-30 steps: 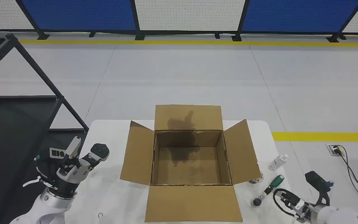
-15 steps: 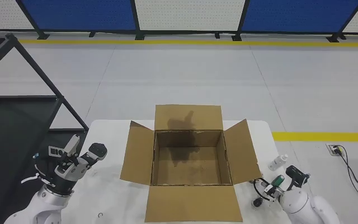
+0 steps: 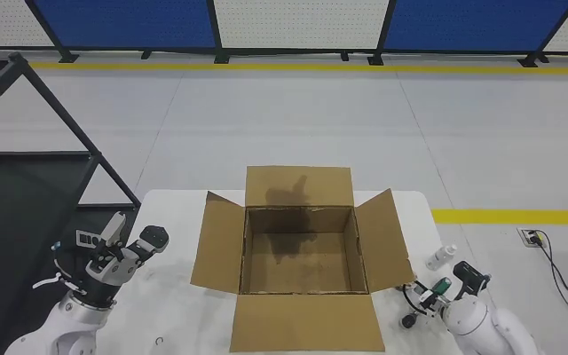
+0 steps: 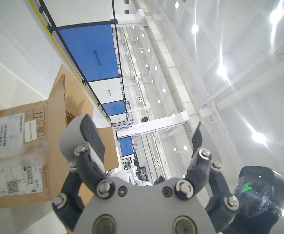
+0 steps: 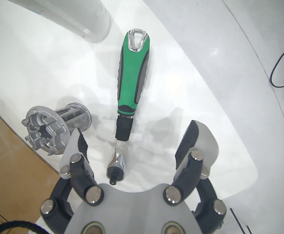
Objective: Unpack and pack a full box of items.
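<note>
one open cardboard box (image 3: 302,257), its four flaps spread, sits mid-table (image 3: 177,302). right of it lie one green-handled ratchet wrench (image 5: 132,73), one metal hub (image 5: 55,127) near a flap, and one white bottle (image 5: 66,17), cut off. the right gripper (image 5: 135,140) gapes wide over the ratchet's head, holding nothing. the left gripper (image 4: 143,129) is wide and empty, left of the box.

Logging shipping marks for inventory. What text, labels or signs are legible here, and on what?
Cardboard box: white labels with barcodes; print too small or blurred to read.
Cardboard box: upward-arrows handling sign, no words.
Blue panels: white brand logos, not quoted.
Ratchet wrench: no markings visible.
</note>
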Controlling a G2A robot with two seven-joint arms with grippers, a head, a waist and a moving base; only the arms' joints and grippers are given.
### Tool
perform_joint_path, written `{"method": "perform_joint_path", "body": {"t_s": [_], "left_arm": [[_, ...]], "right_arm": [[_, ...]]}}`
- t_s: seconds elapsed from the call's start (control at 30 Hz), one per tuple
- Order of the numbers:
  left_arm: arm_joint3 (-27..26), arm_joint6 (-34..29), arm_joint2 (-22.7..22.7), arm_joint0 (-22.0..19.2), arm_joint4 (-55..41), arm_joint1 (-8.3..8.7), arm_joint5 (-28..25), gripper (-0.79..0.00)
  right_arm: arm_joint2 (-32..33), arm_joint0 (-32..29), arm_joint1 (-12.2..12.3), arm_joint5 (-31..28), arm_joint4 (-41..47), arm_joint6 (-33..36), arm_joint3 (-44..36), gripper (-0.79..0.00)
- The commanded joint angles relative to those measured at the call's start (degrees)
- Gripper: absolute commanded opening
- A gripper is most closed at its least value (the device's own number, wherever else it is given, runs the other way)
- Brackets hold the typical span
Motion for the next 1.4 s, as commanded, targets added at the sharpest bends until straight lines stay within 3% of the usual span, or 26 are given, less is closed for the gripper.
{"method": "perform_joint_path", "body": {"t_s": [0.0, 0.07, 0.1, 0.23, 0.4, 1.07, 1.37], "left_arm": [[0.0, 0.0, 0.0, 0.0, 0.0, 0.0, 0.0, 0.0], [0.0, 0.0, 0.0, 0.0, 0.0, 0.0, 0.0, 0.0], [0.0, 0.0, 0.0, 0.0, 0.0, 0.0, 0.0, 0.0], [0.0, 0.0, 0.0, 0.0, 0.0, 0.0, 0.0, 0.0], [0.0, 0.0, 0.0, 0.0, 0.0, 0.0, 0.0, 0.0], [0.0, 0.0, 0.0, 0.0, 0.0, 0.0, 0.0, 0.0], [0.0, 0.0, 0.0, 0.0, 0.0, 0.0, 0.0, 0.0]], "right_arm": [[0.1, 0.0, 0.1, 0.4, -0.5, 0.3, -0.3, 0.0], [-0.1, 0.1, 0.2, 0.8, -1.5, 1.0, -0.5, -0.015], [-0.3, 0.2, 0.2, 1.1, -2.0, 1.6, -0.6, -0.117], [-1.2, 0.7, 0.5, 0.9, -4.2, 2.7, -0.4, -0.403], [-2.9, 1.9, 0.6, 0.4, -5.0, 3.2, 0.8, -0.459], [-8.4, 5.6, 1.3, 0.4, -4.4, 3.2, 4.7, -0.533], [-9.1, 6.4, 2.1, 1.6, -2.4, 2.1, 6.5, -0.653]]}}
